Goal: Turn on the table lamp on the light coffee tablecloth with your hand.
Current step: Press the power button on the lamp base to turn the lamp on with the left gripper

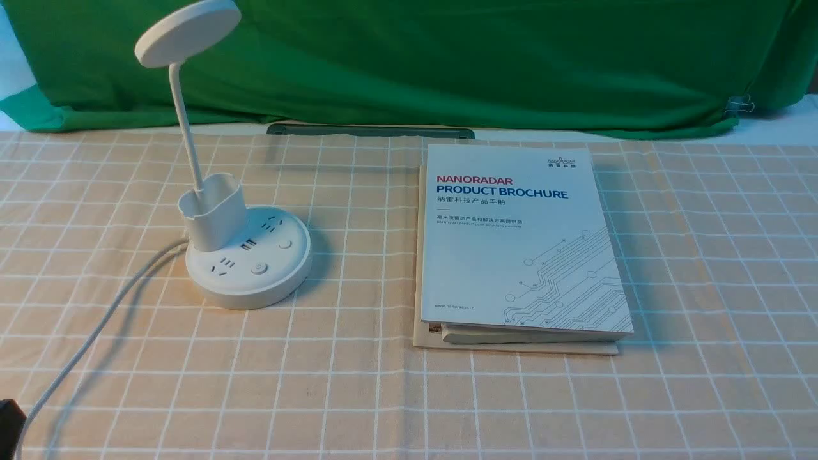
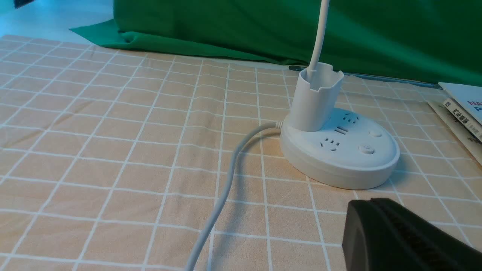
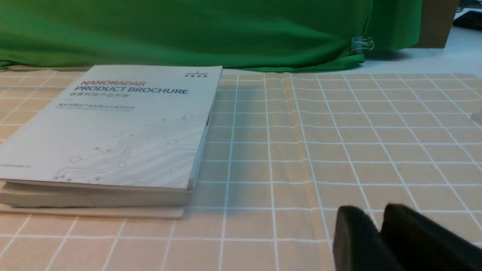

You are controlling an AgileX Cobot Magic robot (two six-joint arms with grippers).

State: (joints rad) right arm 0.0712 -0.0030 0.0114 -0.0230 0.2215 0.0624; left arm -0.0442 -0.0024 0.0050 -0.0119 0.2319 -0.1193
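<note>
The white table lamp (image 1: 246,259) stands on the left part of the light coffee tablecloth (image 1: 383,396), its disc head (image 1: 187,32) unlit. Two round buttons (image 1: 259,269) sit on the base beside the sockets. In the left wrist view the lamp base (image 2: 339,150) lies just beyond my left gripper (image 2: 371,203), my hand, which is shut and empty and does not touch the lamp. My right gripper (image 3: 378,215) is part open and empty, low over bare tablecloth (image 3: 339,150) to the right of the brochures. Only my left gripper's fingers show in the front view.
A stack of booklets topped by a white brochure (image 1: 517,243) lies right of the lamp. The lamp's white cord (image 1: 96,332) trails toward the near left edge, where my left gripper pokes in. A green backdrop (image 1: 447,57) closes the far side.
</note>
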